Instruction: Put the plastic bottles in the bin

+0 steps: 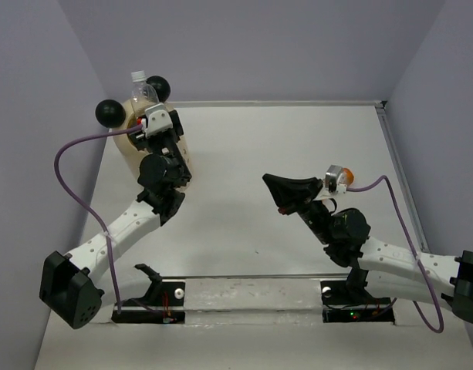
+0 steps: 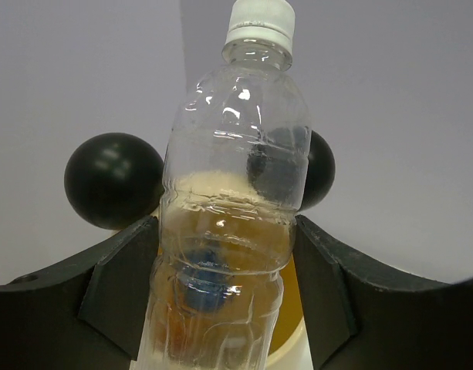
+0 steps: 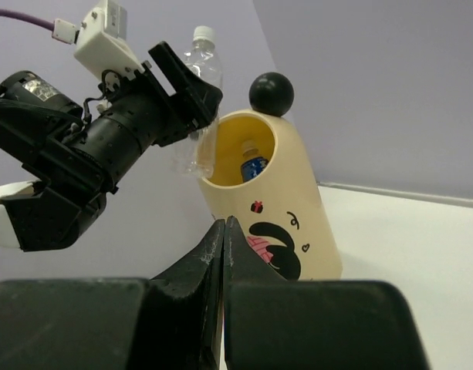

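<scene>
My left gripper is shut on a clear crinkly plastic bottle with a white cap. It holds the bottle upright over the mouth of the bin. The bin is cream-yellow with black ball ears and a pink-black print, at the far left. The bottle's base hangs at rim height. A blue-labelled bottle lies inside the bin. My right gripper is shut and empty above the middle of the table, its fingertips pointing at the bin.
Lilac walls close the table at the back and both sides; the bin stands against the left wall. A purple cable loops from the left wrist, another from the right.
</scene>
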Available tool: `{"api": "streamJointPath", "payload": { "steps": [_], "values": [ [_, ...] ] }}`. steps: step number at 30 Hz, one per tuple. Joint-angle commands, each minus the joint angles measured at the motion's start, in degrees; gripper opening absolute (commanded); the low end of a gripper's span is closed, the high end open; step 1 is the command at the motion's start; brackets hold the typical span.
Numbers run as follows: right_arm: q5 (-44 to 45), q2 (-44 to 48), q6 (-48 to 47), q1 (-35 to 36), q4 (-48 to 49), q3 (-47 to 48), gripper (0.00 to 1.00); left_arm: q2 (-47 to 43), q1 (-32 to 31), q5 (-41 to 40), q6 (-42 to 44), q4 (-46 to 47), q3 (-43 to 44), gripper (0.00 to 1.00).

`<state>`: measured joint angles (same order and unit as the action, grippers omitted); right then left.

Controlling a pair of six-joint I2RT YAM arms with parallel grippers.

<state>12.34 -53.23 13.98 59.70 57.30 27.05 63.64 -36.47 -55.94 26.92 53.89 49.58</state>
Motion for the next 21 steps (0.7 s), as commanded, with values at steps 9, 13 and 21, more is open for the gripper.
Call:
{"api": "streamJointPath", "payload": {
  "steps": [9,13,21],
  "values": [
    [2.7,0.7,2.1,0.5,-0.1,-4.5,0.01,6.0,7.1,6.7,-2.0,15.7,2.0,0.47],
    [2.9,0.8,1.8,0.5,-0.3,-4.8,0.01,7.6,9.4,7.1,-3.9,17.5,0.4,0.48],
    [1.5,3.3,3.8,0.5,-1.5,-5.7,0.00,9.4,12.0,7.4,-7.4,22.3,-2.8,0.79]
  ]
}}
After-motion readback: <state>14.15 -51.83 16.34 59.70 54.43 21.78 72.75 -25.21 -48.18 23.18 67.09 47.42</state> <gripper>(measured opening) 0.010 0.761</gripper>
